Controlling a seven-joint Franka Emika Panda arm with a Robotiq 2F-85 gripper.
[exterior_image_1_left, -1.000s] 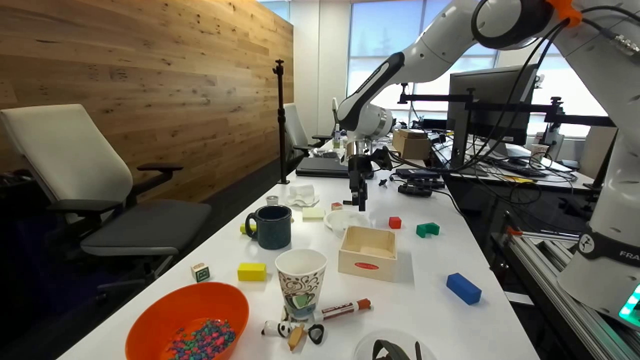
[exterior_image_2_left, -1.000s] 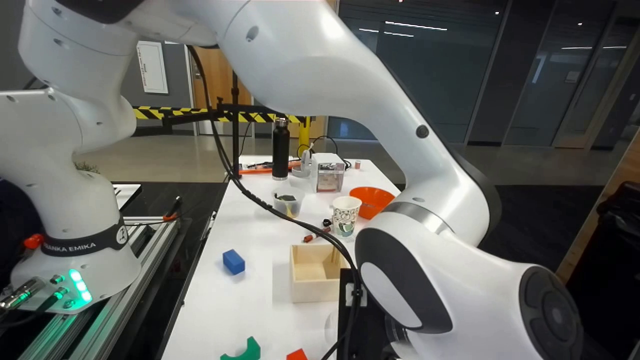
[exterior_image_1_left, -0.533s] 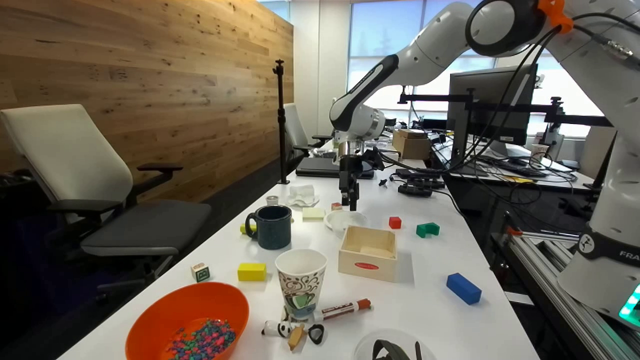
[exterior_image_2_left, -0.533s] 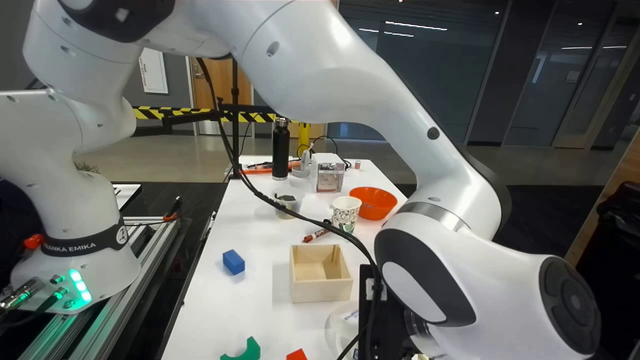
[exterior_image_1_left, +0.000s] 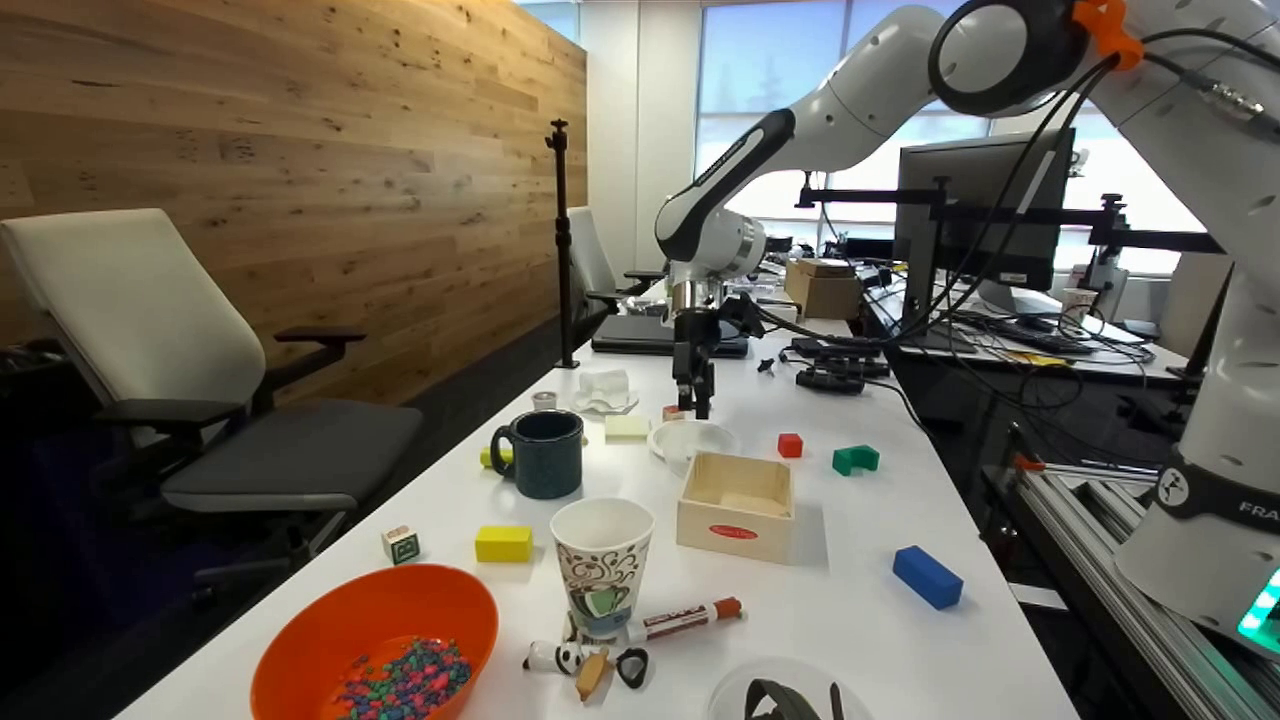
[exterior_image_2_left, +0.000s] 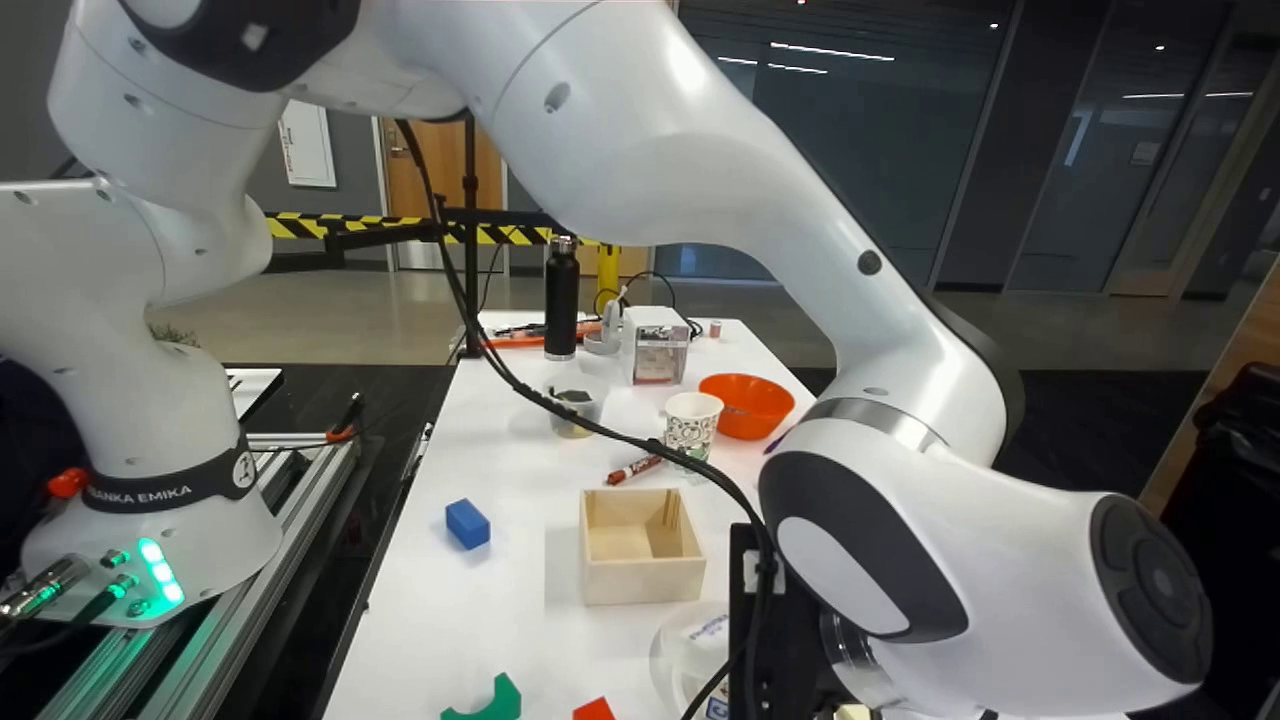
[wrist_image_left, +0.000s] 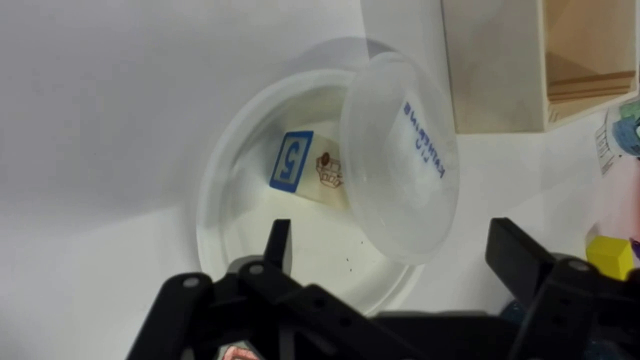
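Here, one gripper (wrist_image_left: 391, 239) spread wide near one bowl (wrist_image_left: 209, 210); one block (wrist_image_left: 306, 167) inside, one lid (wrist_image_left: 400, 165) tilted.

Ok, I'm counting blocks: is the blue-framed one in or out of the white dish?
In: the wrist view shows the block within the white dish, partly hidden by a translucent disc.

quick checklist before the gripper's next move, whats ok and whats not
1. Gripper open: ok, jaws wide apart.
2. Nothing held: ok.
3. Toy block inside the white dish: ok.
4. Block fully exposed: not ok, the translucent lid overlaps one end in the wrist view.
5. Lid lying flat: not ok, tilted.
6. Clearance between gripper and lid: cannot tell.
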